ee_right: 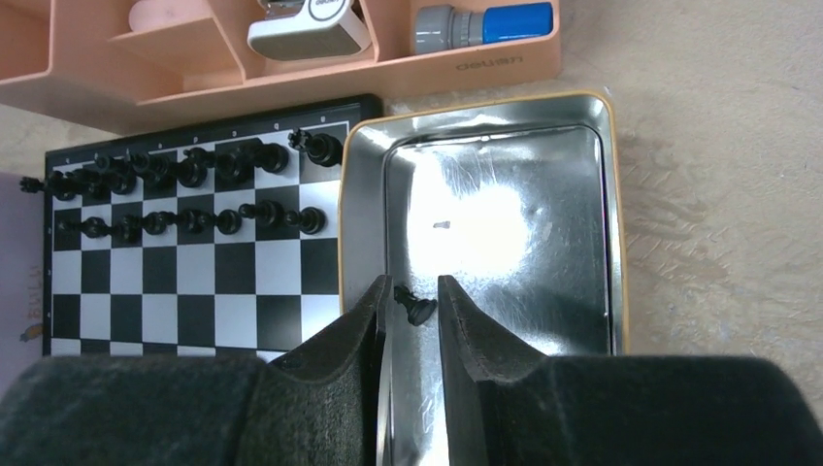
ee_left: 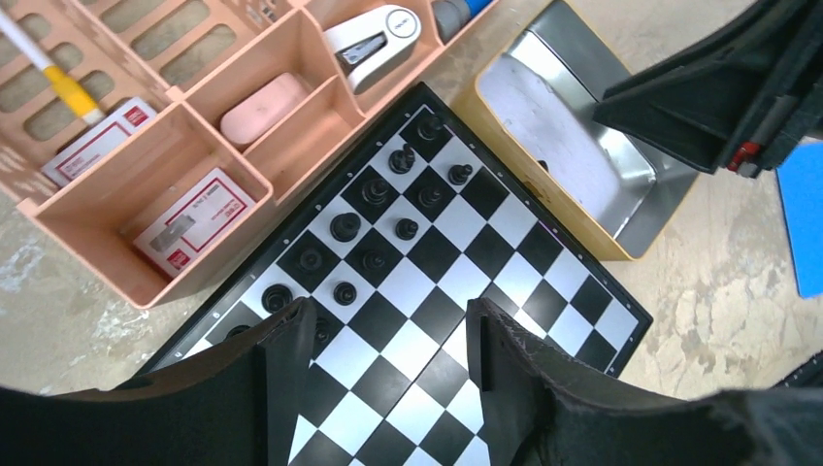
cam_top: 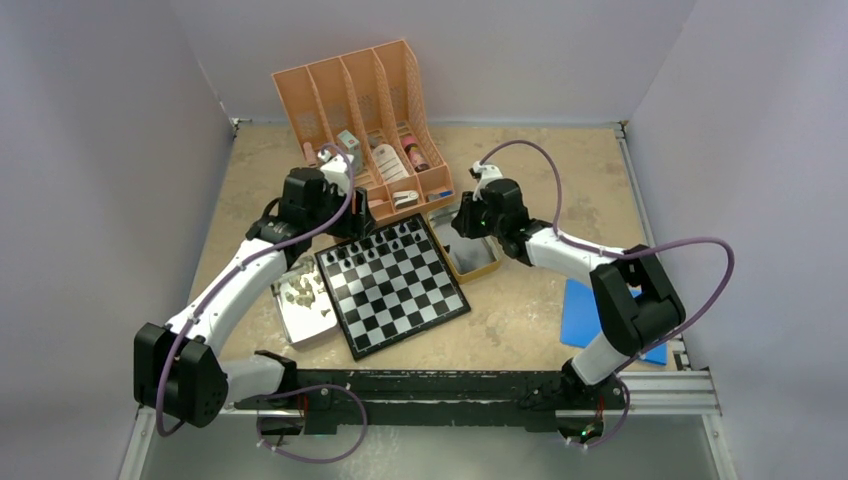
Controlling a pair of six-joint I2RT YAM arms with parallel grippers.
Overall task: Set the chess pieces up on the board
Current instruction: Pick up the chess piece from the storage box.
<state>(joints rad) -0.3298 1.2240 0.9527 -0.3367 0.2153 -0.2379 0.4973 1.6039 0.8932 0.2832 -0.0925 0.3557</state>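
Observation:
The board (cam_top: 400, 295) lies in the middle of the table, with several black chess pieces (cam_top: 375, 245) in two rows along its far edge. They also show in the left wrist view (ee_left: 374, 194) and the right wrist view (ee_right: 184, 170). Pale beige pieces (cam_top: 300, 290) lie in a metal tray (cam_top: 310, 325) left of the board. My left gripper (ee_left: 388, 320) is open and empty above the board's (ee_left: 427, 320) far left part. My right gripper (ee_right: 408, 291) is above the yellow-rimmed metal tray (ee_right: 505, 223), its jaws open to a narrow gap over a single black piece (ee_right: 415, 308).
A pink desk organizer (cam_top: 360, 100) with boxes, a stapler (ee_left: 374, 34) and small bottles stands just behind the board. A blue sheet (cam_top: 585, 310) lies at the right, beside the right arm. The yellow-rimmed tray (cam_top: 480, 265) touches the board's right edge.

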